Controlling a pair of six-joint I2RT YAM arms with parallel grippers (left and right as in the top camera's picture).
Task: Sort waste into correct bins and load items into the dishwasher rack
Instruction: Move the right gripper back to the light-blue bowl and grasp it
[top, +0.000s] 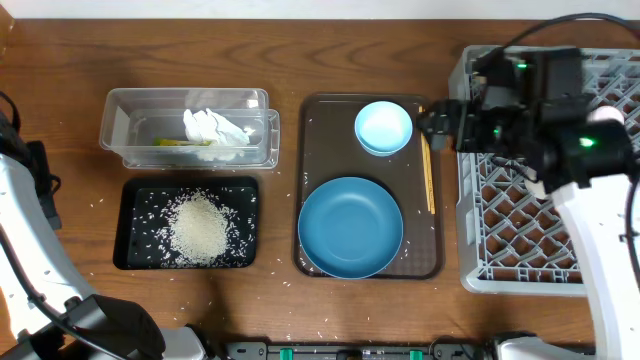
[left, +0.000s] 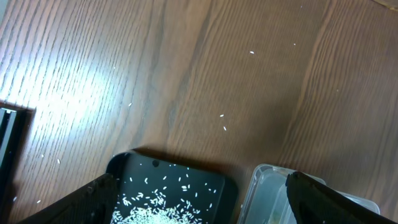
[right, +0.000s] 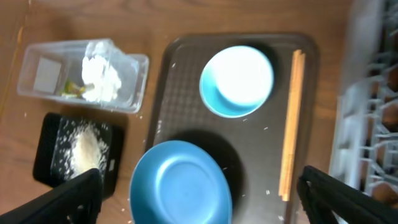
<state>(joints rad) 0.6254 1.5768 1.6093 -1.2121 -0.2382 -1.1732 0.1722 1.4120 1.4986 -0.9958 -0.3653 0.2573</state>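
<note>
On the dark brown serving tray (top: 330, 140) lie a large blue dish (top: 350, 227), a small light-blue bowl (top: 383, 127) and wooden chopsticks (top: 428, 175). My right gripper (right: 205, 202) hangs open high above that tray, beside the grey rack (top: 520, 220), holding nothing. The clear tub (top: 120, 130) holds a crumpled white napkin (top: 215, 128) and a yellow-green wrapper (top: 178, 142). A pile of rice (top: 200, 228) sits in the middle of the black tray (top: 135, 240). My left gripper (left: 199, 205) is open and empty to the left of the black tray (left: 205, 186) and the tub (left: 264, 193).
Loose rice grains are scattered on the wooden table around the black tray and on the brown serving tray (right: 180, 87). The rack (right: 367, 124) takes up the table's right side. The left arm's base (top: 100, 330) sits at the front left corner.
</note>
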